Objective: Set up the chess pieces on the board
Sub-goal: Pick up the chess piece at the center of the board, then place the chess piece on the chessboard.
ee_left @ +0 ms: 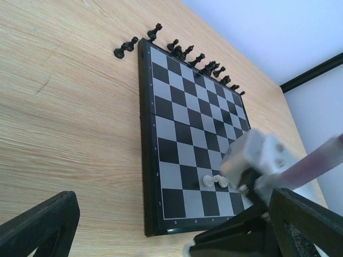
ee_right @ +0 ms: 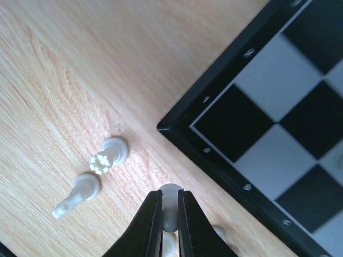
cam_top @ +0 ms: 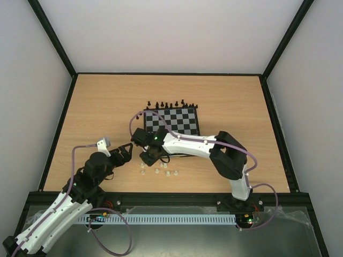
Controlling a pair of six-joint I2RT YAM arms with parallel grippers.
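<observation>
Beside the board (ee_right: 225, 168) corner, the right pincer (ee_right: 169, 206) is clamping a cream chess piece (ee_right: 170, 190); next, probably lifting it squarely onto its rank; the left pincer (cam_top: 123, 154) is gaping, empty.

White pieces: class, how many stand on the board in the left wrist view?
2 white pieces, side by side on the board, second row; the right arm may hide others.

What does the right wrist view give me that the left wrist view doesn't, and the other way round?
Right wrist only: the right tool shut on a white piece, four loose white pieces on the table near it. Left wrist only: black pieces lined beside the board along its far edge, two white pieces standing on its squares. Both: the board and the wooden table.
</observation>
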